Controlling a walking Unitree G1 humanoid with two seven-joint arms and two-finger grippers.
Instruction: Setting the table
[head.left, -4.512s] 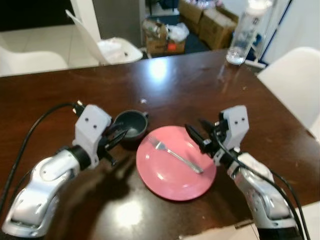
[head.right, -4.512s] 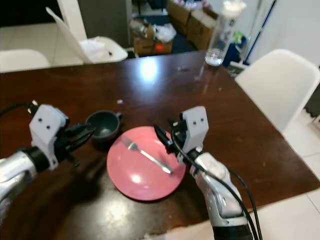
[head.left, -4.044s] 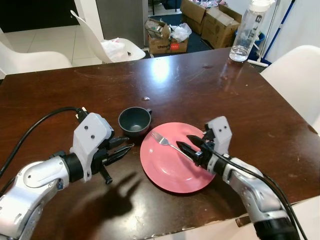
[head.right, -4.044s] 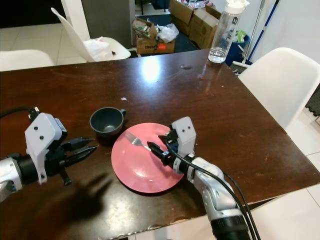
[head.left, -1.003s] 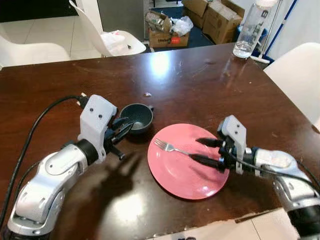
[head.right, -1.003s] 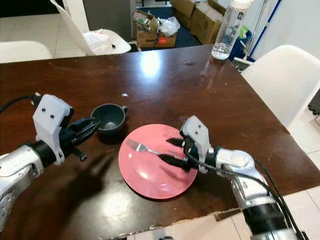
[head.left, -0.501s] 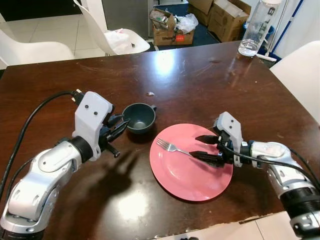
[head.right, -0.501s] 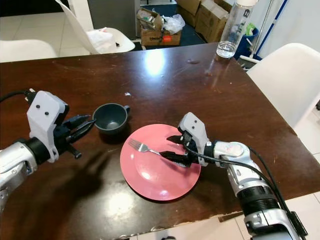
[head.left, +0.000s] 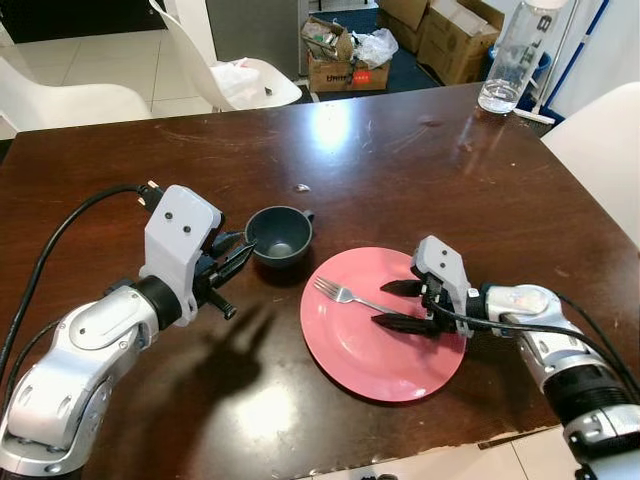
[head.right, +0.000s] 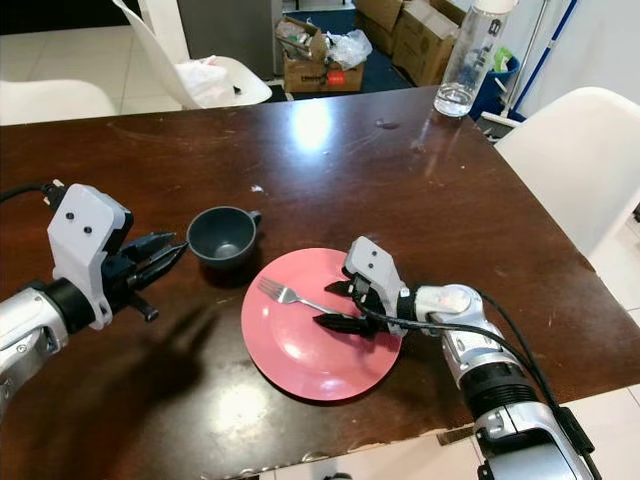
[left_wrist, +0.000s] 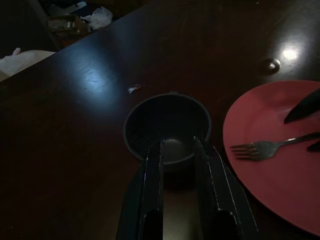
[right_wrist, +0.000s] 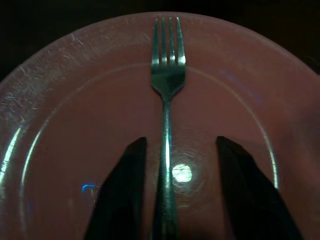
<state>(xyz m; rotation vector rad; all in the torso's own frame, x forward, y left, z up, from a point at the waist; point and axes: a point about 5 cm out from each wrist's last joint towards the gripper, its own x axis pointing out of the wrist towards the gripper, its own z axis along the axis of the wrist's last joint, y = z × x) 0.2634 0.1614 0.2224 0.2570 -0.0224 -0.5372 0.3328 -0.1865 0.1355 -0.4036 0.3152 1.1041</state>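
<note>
Two pincers are at work over the dark tabletop (head.left: 400, 160). In the left eye view, a pink plate (head.left: 350, 365) sits near the tabletop's near edge, toward its right half, with a fork (head.left: 350, 297) lying on it, tines toward the left edge and handle running toward the right. The right pincer (head.left: 400, 305) lies low over the plate, its two black fingers spread, one on each side of the handle end. A dark cup (head.left: 279, 236) stands just beside the plate on its far-left side, and the left pincer (head.left: 236, 258) points at it from the left, tips close to the rim. A clear bottle (head.left: 512, 55) stands at the far right corner.

The right eye view gives the same layout: the fork (head.right: 296, 297) slants across the plate (head.right: 300, 370), and the right pincer (head.right: 340, 305) brackets its handle.

In the left wrist view, the left pincer (left_wrist: 177, 150) has its fingers a little apart, aimed straight at the cup (left_wrist: 167, 129); the tips look to reach over the near rim, though I cannot tell whether they touch it.

In the right wrist view, the fork (right_wrist: 166, 120) runs straight along the line of the right pincer (right_wrist: 172, 165), tines farthest away, handle passing between the two spread fingers (right_wrist: 125, 185). So the fork's long axis is in line with the pincer, and the right arm is by far the nearer one to it. Closing on the handle looks like the move in hand.
</note>
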